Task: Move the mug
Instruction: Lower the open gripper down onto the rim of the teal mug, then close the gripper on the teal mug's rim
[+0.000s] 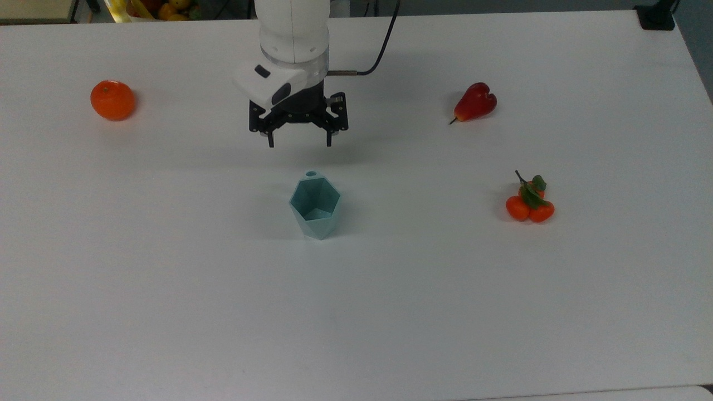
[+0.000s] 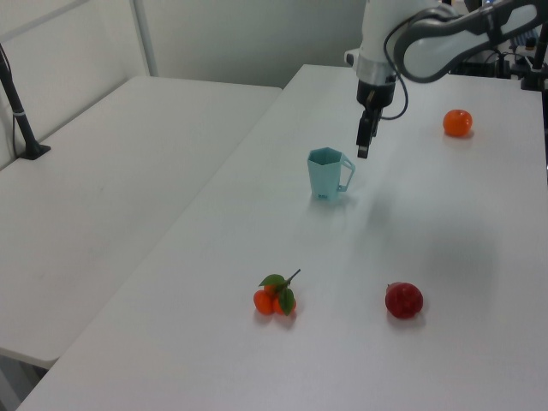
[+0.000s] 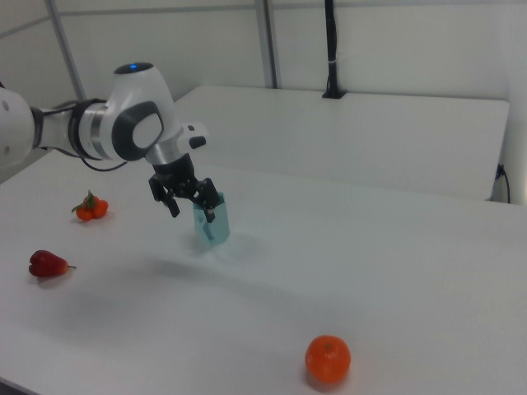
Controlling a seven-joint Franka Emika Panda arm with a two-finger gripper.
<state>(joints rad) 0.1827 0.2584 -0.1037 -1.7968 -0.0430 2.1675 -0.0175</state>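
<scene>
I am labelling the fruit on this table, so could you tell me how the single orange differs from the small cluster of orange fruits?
The orange is one plain round fruit; the cluster is several smaller fruits joined together. The cluster carries green leaves and a dark stem, the orange none. In the top view the orange sits at the far left, the cluster at the right. Both are bright orange and rest on the white table, apart from the mug.
</scene>
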